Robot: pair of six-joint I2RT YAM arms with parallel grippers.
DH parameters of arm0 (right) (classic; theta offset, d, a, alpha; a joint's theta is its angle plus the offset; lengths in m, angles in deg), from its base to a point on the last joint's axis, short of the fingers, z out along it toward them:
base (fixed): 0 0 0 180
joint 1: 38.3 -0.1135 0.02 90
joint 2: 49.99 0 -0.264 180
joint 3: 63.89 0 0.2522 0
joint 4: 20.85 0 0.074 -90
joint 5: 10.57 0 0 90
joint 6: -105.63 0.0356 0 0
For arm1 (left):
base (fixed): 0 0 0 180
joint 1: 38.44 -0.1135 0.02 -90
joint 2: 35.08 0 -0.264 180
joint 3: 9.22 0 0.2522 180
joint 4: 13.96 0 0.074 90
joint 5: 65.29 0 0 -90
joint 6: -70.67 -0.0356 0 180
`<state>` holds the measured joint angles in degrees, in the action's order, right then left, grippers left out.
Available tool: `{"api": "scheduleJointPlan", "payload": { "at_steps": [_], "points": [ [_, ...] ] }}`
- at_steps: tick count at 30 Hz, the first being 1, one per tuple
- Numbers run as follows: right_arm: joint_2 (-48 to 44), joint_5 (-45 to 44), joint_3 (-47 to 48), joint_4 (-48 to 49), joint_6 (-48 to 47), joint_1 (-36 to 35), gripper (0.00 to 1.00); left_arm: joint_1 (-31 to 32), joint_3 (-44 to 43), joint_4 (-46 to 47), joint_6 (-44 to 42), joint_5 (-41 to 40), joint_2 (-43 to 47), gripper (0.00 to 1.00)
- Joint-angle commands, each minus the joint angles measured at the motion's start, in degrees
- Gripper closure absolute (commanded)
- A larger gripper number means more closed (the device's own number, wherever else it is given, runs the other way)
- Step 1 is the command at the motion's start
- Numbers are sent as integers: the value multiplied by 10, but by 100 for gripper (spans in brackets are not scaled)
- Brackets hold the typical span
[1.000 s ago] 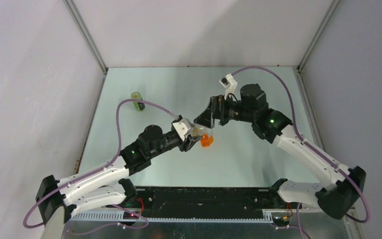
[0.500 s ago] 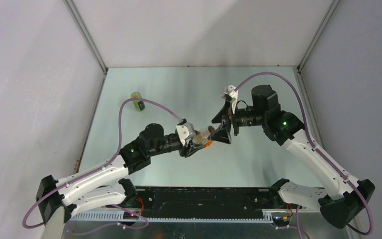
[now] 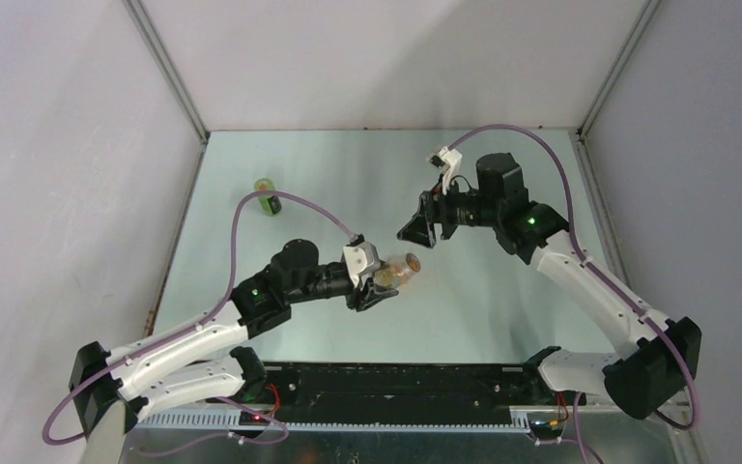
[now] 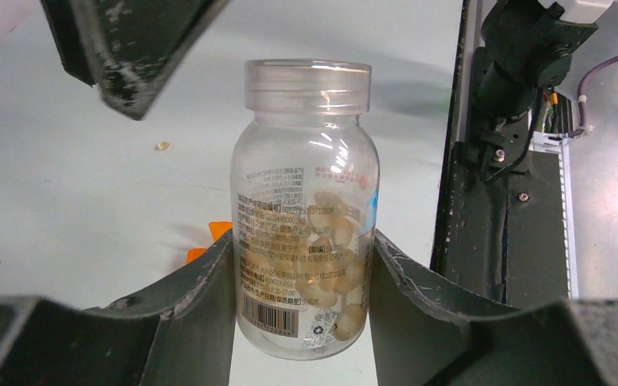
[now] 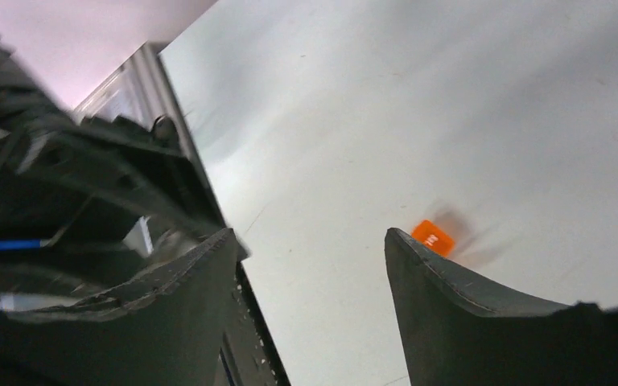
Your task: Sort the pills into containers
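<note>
My left gripper (image 3: 384,277) is shut on the clear vial (image 3: 404,268) and holds it above the table's middle. In the left wrist view the vial (image 4: 306,201) stands between the jaws, with several pale pills in its lower half. Its top end looks clear there. The orange box (image 5: 433,238) lies on the table under the vial. A bit of it shows behind my left finger in the left wrist view (image 4: 217,231). My right gripper (image 3: 413,230) is open and empty, just up and right of the vial. The green bottle (image 3: 269,198) lies at the far left.
A single small pill (image 4: 162,146) lies on the table beyond the vial. The black rail (image 3: 396,382) with both arm bases runs along the near edge. Metal frame posts (image 3: 169,72) and grey walls bound the table at the back and sides.
My right gripper came down against the vial's top half a second ago and has drawn back up and away, open. My left gripper kept the vial and shifted slightly.
</note>
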<state>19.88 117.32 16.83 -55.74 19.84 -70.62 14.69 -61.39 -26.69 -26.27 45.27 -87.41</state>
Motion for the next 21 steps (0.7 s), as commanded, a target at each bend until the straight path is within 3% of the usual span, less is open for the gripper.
{"api": "scheduleJointPlan", "payload": {
  "at_steps": [1, 3, 6, 9, 14, 21],
  "points": [
    [10, -57, 14, 49, 65, 31, 27, 1, -29, 29, -2, 9, 20, 100],
    [1, -40, 14, 52, 76, 40, 22, 1, -27, 29, -3, 3, 19, 100],
    [-27, 54, 11, 47, 59, 52, 11, 1, -29, 24, -3, 1, 13, 100],
    [-55, 104, -2, 47, 32, 61, 6, 1, -34, 18, -2, 6, 10, 100],
    [-86, 234, -15, -10, -67, 61, 5, 1, -38, 18, -2, 14, 8, 100],
    [-90, 270, -15, -85, -159, 36, 7, 1, -52, 4, -7, 35, 2, 100]
  ]
}}
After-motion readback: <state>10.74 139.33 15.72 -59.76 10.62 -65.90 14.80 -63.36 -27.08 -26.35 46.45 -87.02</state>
